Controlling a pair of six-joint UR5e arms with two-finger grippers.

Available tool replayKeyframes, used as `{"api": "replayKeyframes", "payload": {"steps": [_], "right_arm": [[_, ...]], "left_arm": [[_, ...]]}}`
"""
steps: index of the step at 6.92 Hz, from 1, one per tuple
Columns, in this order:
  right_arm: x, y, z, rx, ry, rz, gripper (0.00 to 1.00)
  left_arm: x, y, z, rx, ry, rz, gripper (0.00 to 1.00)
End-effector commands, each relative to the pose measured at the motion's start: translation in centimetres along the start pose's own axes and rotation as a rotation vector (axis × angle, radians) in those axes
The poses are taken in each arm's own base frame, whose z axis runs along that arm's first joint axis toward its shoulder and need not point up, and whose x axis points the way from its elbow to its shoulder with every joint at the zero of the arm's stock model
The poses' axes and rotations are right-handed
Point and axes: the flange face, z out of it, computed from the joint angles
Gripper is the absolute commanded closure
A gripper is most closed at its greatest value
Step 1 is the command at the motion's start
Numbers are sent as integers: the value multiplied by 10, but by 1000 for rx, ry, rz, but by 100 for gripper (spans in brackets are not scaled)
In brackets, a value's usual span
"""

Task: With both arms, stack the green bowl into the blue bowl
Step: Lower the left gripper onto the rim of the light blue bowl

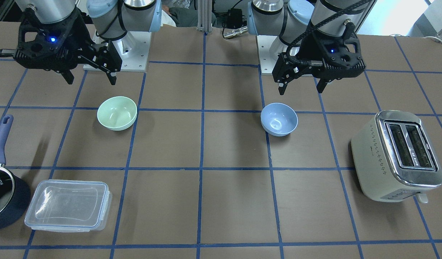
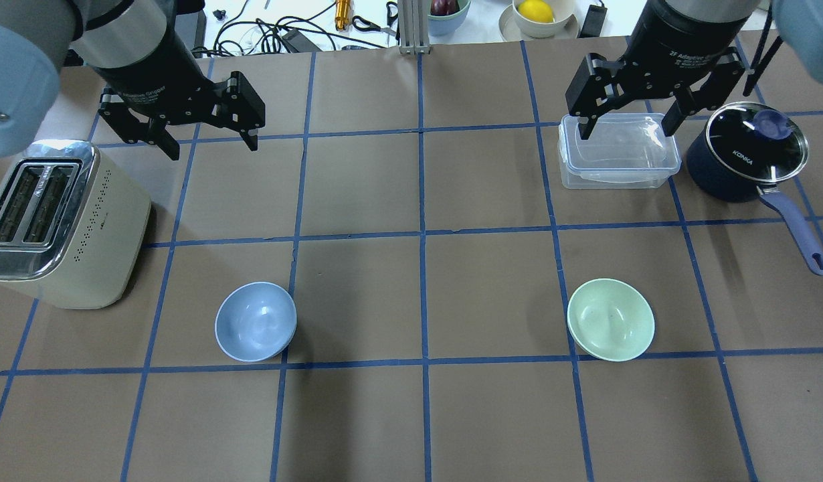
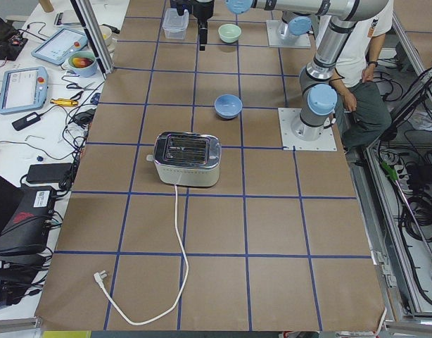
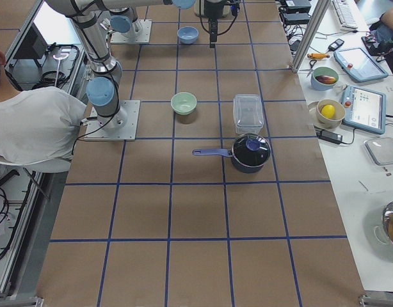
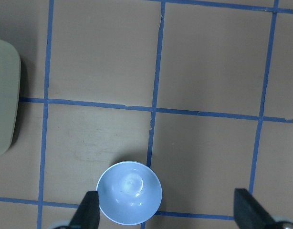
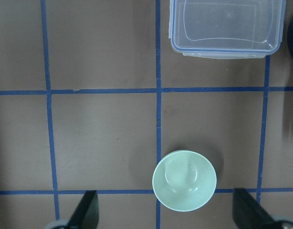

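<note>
The green bowl (image 2: 611, 319) stands upright and empty on the brown table, also in the front view (image 1: 117, 113) and the right wrist view (image 6: 184, 180). The blue bowl (image 2: 255, 321) stands upright and empty about half a table away, also in the front view (image 1: 279, 119) and the left wrist view (image 5: 129, 192). My left gripper (image 2: 211, 142) is open and empty, high above the table beyond the blue bowl. My right gripper (image 2: 627, 127) is open and empty, high above, beyond the green bowl.
A cream toaster (image 2: 57, 224) stands left of the blue bowl. A clear lidded food box (image 2: 619, 152) and a dark navy saucepan with a glass lid (image 2: 747, 154) stand beyond the green bowl. Blue tape lines grid the table.
</note>
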Motion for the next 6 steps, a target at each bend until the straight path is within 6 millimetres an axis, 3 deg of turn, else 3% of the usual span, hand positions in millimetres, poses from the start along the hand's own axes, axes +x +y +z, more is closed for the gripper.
{"api": "replayKeyframes", "payload": {"steps": [1,2,4,5,6], "right_arm": [[-1,0,1,-3,-1,2,0],[0,0,1,-4,-1,2,0],[0,0,0,-3,-1,2,0],[0,0,0,-3,1,2,0],[-1,0,0,-3,1,1,0]], "left_arm": [[10,4,2,-4,-6,25,0],[12,8,4,-15,-8,30,0],[12,23,45,-86,-16,32,0],[11,28,102,-180,-30,29,0],[9,46,149,-179,-29,30,0]]}}
